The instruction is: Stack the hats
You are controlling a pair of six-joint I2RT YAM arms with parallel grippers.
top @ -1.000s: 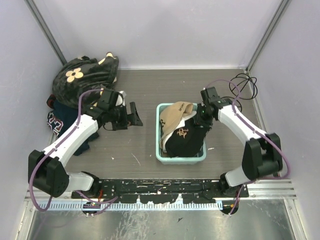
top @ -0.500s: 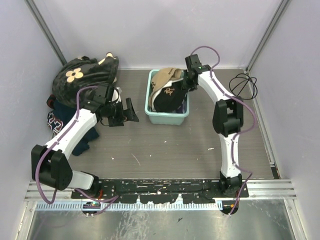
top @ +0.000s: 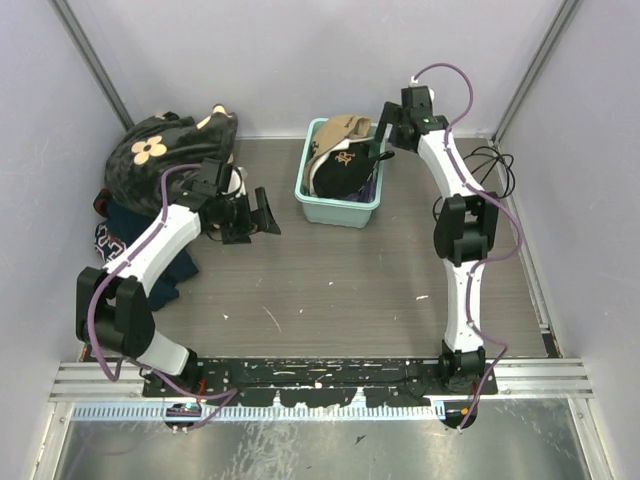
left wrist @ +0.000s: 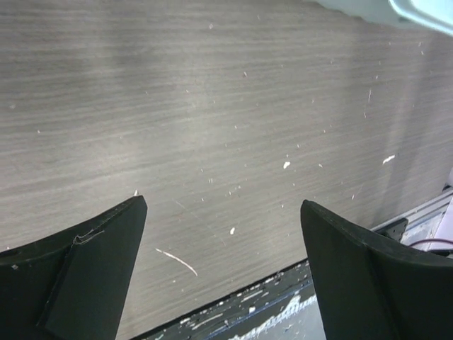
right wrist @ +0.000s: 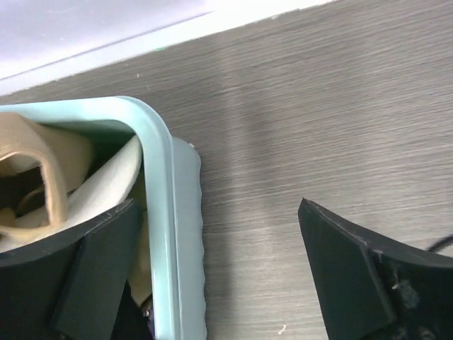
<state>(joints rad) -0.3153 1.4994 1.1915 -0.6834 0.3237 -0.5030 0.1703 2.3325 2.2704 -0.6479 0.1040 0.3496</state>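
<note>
Grey worktop (top: 330, 270): my spread right end effector (right wrist: 219, 212) straddles the rim of the tub (top: 335, 212) of hats (top: 340, 170) and could tip it; left end effector (left wrist: 223, 205) also spread.

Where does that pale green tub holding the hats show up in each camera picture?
Top external: the tub sits at upper centre.
Left wrist: only a sliver in the top right corner.
Right wrist: its rim runs down the left side.
Shared landmark: the grey wood-grain table.

The tan cap (top: 335, 133) lies crumpled and tilted beside the black cap (top: 338, 176), whose small pale front logo faces up. Both sit piled together inside the teal bin (top: 333, 211).
</note>
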